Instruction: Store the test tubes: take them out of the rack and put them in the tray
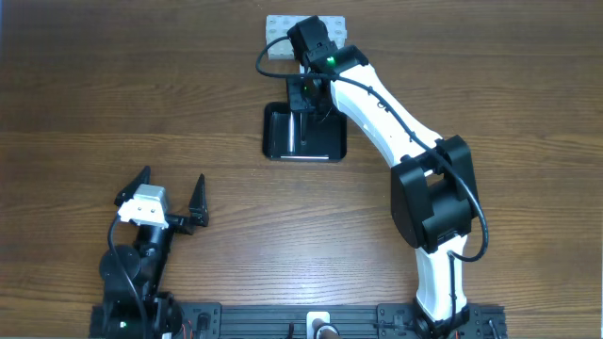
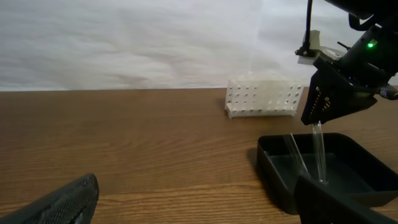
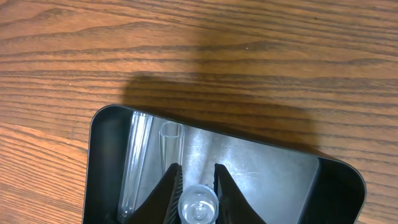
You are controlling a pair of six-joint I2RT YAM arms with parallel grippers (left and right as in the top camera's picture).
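Test tube (image 3: 199, 208) upright in right tool (image 3: 197, 173)

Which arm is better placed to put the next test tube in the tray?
Right. The right gripper is shut on a test tube held over the tray; the left gripper sits open near its own base, far from the tray.
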